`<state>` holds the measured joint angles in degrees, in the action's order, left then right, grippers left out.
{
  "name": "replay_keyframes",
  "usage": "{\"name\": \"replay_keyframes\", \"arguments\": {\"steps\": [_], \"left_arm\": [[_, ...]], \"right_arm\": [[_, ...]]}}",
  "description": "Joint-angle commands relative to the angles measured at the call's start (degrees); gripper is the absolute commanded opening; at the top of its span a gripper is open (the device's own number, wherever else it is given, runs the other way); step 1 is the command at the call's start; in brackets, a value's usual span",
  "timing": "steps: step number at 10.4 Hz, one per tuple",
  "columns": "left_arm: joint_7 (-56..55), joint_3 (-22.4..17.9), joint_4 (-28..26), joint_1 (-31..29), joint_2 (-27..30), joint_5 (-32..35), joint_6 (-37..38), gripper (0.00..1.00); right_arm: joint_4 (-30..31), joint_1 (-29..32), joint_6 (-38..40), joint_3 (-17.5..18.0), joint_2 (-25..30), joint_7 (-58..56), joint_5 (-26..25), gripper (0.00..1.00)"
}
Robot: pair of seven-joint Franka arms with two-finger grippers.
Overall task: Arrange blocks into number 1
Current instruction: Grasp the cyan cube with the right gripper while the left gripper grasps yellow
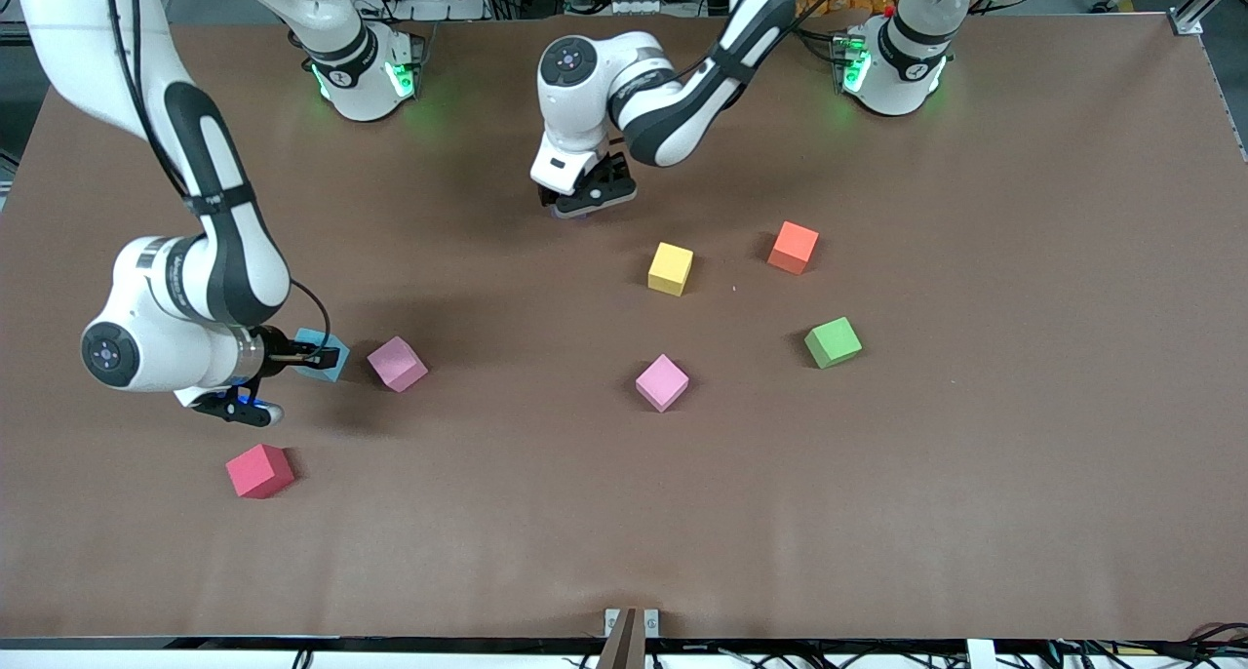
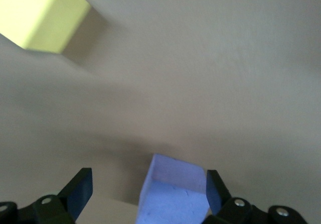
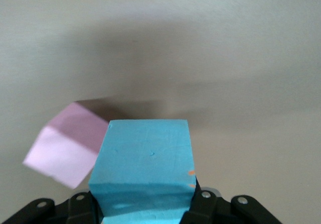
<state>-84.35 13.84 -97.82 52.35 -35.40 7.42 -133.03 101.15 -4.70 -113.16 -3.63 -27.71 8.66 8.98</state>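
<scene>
- We see the right gripper (image 3: pixel 145 211) clamping the light blue block (image 3: pixel 143 171) beside a pink block (image 3: pixel 67 143).
- Left gripper (image 2: pixel 145 196) spread, straddling the purple block (image 2: pixel 173 194) near the pink block's yellow neighbour (image 2: pixel 42 15).
- We judge them light, squashy foam; pinch flat faces.

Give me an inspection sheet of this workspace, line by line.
Surface: brown table, flat.
Job's things: yellow block, two pink blocks lying loose and apart; light blue block in the right hand; purple block between the left hand's fingers.
Also the job's: red cube, orange cube, green cube.
Grippers: right hand shut on the light blue block, beside a pink block; left hand open around the purple block, near the bases.
Cables: black cable on the right arm; more past the table's edges.
Surroundings: floor and equipment, details unclear.
</scene>
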Motion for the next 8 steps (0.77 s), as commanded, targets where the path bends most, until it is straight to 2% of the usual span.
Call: {"name": "replay_keyframes", "arguments": {"steps": [1,3,4,7,8], "left_arm": [[-0.56,-0.05,1.76,1.54,-1.43,1.99,-0.22,1.0],[-5.18,-0.22,2.28,-2.74,-0.29,1.11,2.48,1.0],[-12.26,-0.31,2.02,-4.6,0.41,1.2,4.25,1.0],[-24.79,-0.4,-3.23,-12.33,4.45,1.12,6.11,1.0],[-30.21,-0.31,-5.52,-13.14,4.46,0.76,5.94,1.0]], "right_arm": [[1.86,-2.94,0.22,-0.24,3.44,4.24,-0.9,0.59],[1.86,-3.39,0.13,-0.15,3.8,5.05,-0.81,0.6],[1.86,-3.3,0.04,-0.15,3.71,5.05,-0.81,0.6],[1.86,-3.3,0.13,-0.24,3.71,5.14,-0.72,0.6],[1.95,-3.56,0.04,-0.24,3.71,5.14,-0.55,0.6]]}}
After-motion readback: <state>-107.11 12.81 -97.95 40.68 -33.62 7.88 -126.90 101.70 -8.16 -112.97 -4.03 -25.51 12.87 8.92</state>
